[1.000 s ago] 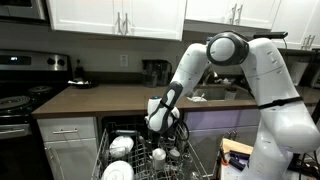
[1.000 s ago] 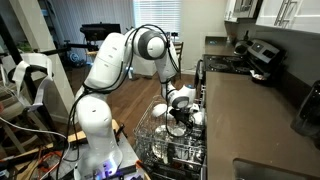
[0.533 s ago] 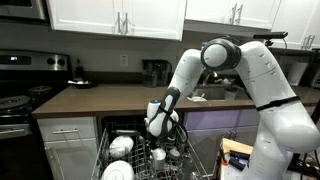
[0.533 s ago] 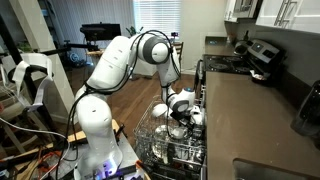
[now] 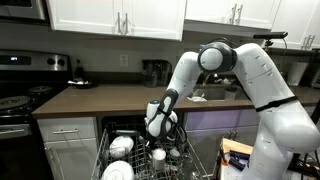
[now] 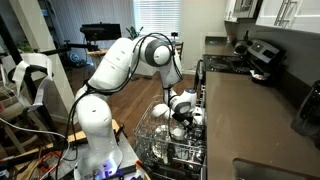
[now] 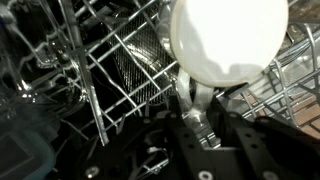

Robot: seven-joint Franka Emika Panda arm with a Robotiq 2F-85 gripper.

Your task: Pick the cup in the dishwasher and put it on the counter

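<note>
Jaws sit low inside the grey wire rack (image 6: 158,150) of the built-in dishwasher (image 5: 126,131), at the end of the white robot arm (image 5: 186,74). In the wrist view two black fingers show below the small white ceramic cup (image 7: 228,40). The jaws still stand apart, not yet clamped on the cup, though we cannot tell whether they are closing.

We judge the task to be at its grasp step. The cup is not lifted and rests among the rack wires, on the right side of the rack, with white bowls (image 5: 119,147) further left. Lifting it clear, carrying it up to the long dark brown worktop (image 5: 100,98) and setting it down are all left to do.

The cup shows as a smooth, glossy, plain white round at the upper right of the wrist view. We see its handle from this angle. In both exterior views it shows in the rack just below the jaws.
</note>
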